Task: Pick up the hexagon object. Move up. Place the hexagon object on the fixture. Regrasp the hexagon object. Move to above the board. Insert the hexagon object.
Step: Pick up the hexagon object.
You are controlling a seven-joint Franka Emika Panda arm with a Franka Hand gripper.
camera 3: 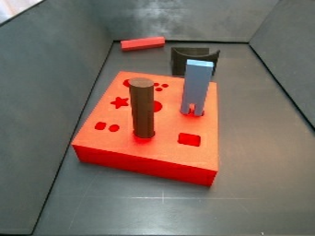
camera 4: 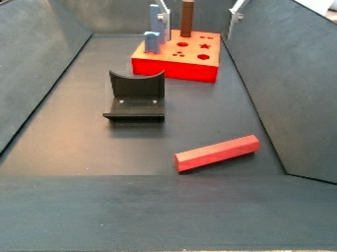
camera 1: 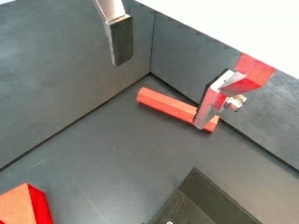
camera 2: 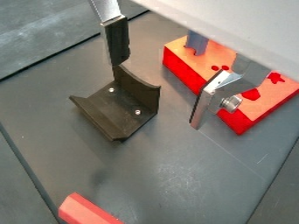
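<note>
In both wrist views the gripper hangs above the dark tabletop with its jaws spread wide and nothing between them. One flat silver finger with its dark pad points down on one side, and the other finger stands well apart from it.

In a wrist view the hexagon object lies flat on the tabletop below the gripper, beside the enclosure wall, one end hidden behind a finger. In a side view it lies near the camera, apart from everything else.

Farther off stands the fixture, its curved notch facing up; in a wrist view it sits beneath the gripper.

Farthest is the board, carrying a dark brown cylinder and a light blue block, both upright. At the top edge of that side view, little of the gripper shows.
</note>
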